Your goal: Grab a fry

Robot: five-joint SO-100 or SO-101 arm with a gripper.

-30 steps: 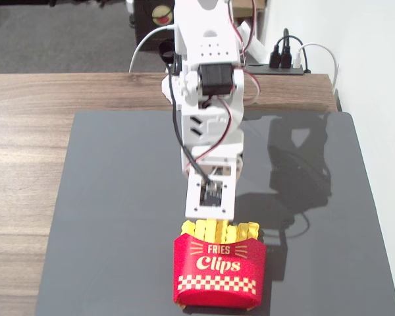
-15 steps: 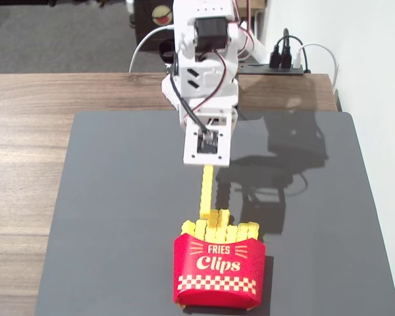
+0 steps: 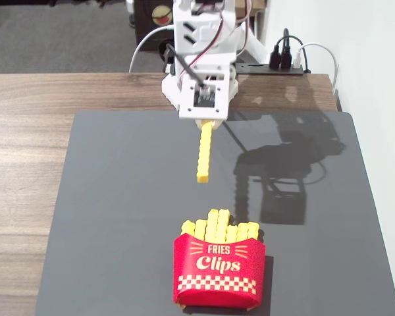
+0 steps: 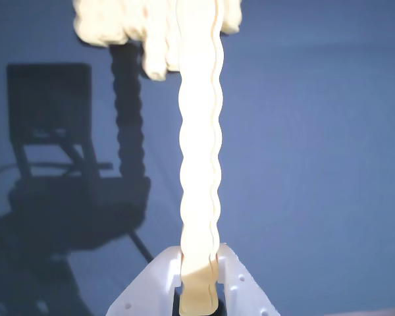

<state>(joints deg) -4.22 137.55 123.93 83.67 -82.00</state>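
Nearest the fixed view, lower centre, a red carton stands on the dark mat. Left and right mat lies bare. Upper centre, the end effector grips the fry, apparently clear of the desk.

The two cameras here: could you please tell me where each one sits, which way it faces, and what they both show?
Fixed view: sits high at the table's near end, facing the arm's base across the grey mat; shows the arm, the gripper and the red carton.
Wrist view: rides behind the gripper, looking along the fry down at the mat; only the white fingertips show.
Shared: the held fry, the carton's fries, the mat, the arm's shadow.
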